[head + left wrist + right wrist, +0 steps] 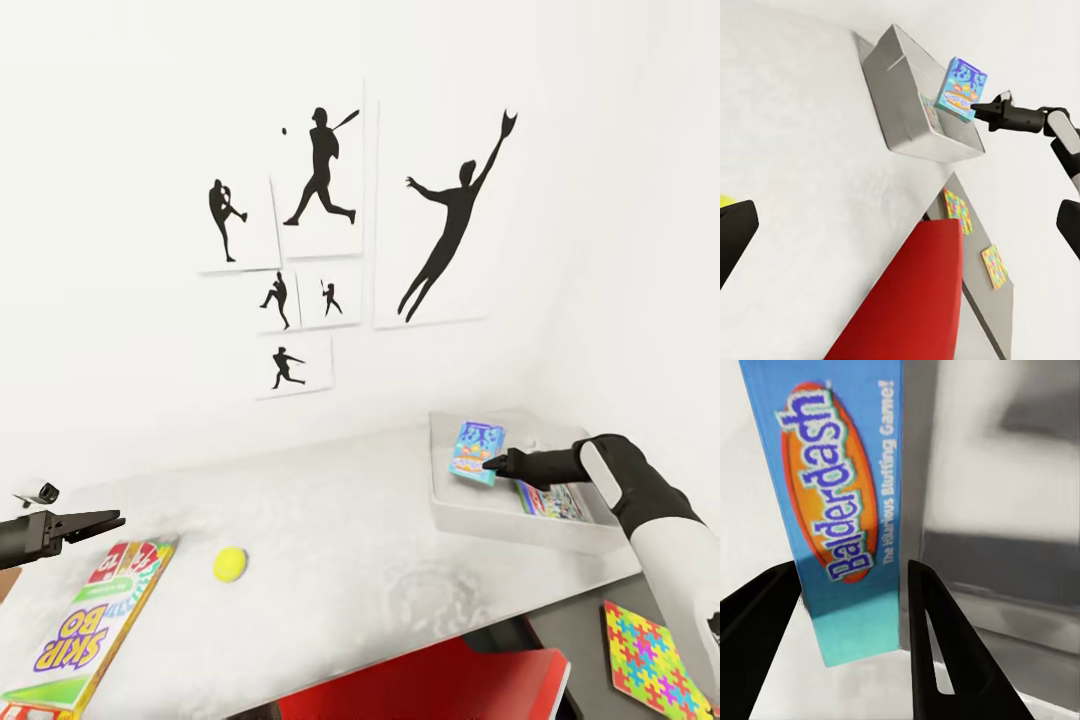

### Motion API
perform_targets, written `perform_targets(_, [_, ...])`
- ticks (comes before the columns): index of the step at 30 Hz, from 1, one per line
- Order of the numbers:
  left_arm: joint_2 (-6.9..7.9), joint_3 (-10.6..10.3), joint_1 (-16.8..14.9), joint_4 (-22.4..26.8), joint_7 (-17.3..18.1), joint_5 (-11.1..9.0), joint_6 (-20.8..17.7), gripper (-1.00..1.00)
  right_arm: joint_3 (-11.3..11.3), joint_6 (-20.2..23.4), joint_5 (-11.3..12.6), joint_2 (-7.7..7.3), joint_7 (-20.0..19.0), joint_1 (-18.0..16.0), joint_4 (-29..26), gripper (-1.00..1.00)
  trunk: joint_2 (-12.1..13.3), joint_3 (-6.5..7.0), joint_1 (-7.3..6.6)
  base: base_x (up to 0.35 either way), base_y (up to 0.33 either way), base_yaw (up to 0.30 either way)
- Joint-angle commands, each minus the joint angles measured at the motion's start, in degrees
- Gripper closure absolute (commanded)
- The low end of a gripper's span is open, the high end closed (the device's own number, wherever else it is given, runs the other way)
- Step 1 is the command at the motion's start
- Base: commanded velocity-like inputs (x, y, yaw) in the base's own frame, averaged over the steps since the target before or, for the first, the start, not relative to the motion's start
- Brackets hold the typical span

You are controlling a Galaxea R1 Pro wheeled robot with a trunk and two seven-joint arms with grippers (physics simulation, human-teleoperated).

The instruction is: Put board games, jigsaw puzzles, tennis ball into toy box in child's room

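**Q:** Where is the game being stowed?

**A:** The right tool grips a blue Balderdash board game by its edge, held tilted above the toy box, apparently so it clears the rim. Another colourful box already lies inside the toy box.

**Q:** And what remains?

**A:** Left of the toy box on the table, the tennis ball and SKIP-BO game wait. The left tool, nothing in it, hovers over SKIP-BO; it is parted. A jigsaw puzzle lies nearer than the toy box.
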State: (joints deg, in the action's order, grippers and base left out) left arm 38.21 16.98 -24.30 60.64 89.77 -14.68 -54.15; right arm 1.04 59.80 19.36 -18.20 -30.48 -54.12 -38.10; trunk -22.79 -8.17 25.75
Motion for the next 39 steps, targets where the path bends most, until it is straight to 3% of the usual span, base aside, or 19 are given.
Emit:
perform_targets(1, [0.02,0.0,0.0,0.0,0.2,0.0,-0.6,-1.00,-0.1,0.2,-0.5,0.04,-0.5,-0.2,0.0,1.00,-0.1,-0.22,0.03,0.000,0.000,0.000])
perform_targets(25, [0.02,0.0,0.0,0.0,0.2,0.1,-0.6,-1.00,-1.4,0.2,-0.5,0.11,-0.5,-0.9,0.0,1.00,-0.1,-2.45,0.03,0.000,0.000,0.000])
perform_targets(39, [0.02,0.0,-0.1,0.0,0.2,0.1,-0.6,-1.00,-1.5,0.2,-0.9,0.21,-0.5,-1.0,-0.2,1.00,-0.1,-2.64,0.03,0.000,0.000,0.000])
